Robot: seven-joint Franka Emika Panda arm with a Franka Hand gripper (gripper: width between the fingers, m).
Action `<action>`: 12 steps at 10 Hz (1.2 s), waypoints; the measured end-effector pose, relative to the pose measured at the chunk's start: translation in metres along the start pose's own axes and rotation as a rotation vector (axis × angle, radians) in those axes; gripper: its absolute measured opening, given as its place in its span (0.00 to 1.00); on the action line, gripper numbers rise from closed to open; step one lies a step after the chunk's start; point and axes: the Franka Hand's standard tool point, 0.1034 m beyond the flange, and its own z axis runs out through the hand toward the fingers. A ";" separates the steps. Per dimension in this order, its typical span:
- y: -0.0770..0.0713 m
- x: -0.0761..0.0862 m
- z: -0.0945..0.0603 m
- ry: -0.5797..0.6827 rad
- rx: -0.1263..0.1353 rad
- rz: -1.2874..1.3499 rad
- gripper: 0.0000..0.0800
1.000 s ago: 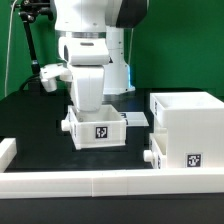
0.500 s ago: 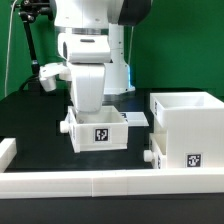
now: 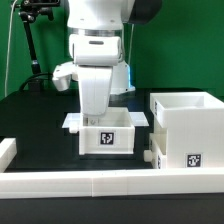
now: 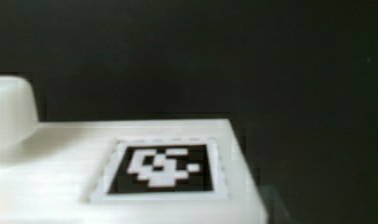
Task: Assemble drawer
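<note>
Taking the drawer casing [image 3: 188, 130] as the landmark: it stands at the exterior view's right, a boxy white shell with its open side up and a black-and-white tag [image 3: 193, 158] on the face toward the camera. A small knob [image 3: 149, 157] of a tray sticks out low at its left corner, toward the exterior view's left.

Just to the exterior view's left of the casing sits a drawer tray [image 3: 108, 132], a shallow white box, upright, with its own tag [image 3: 107, 138] on the near face, pointing toward the camera. It lies close beside the casing; whether the two touch is not clear. Its long axis cannot be judged from here.

The gripper [image 3: 98, 112] comes straight down into the tray's left part, the arm's white body above it. Its fingertips are mostly hidden behind the tray's wall, but the jaws are nearly closed, most likely clamping the wall.

The wrist view shows, blurred, a white tagged surface [image 4: 165, 168] of a drawer piece against the black table [image 4: 221, 50].

In front of the casing and tray, a long low white wall [image 3: 100, 184] runs across the exterior view.
</note>
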 end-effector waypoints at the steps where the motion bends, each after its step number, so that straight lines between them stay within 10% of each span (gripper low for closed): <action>1: 0.003 0.009 -0.001 -0.001 0.010 0.046 0.06; 7: 0.010 0.016 -0.003 -0.001 0.003 0.066 0.06; 12: 0.017 0.037 -0.004 0.018 -0.056 0.049 0.06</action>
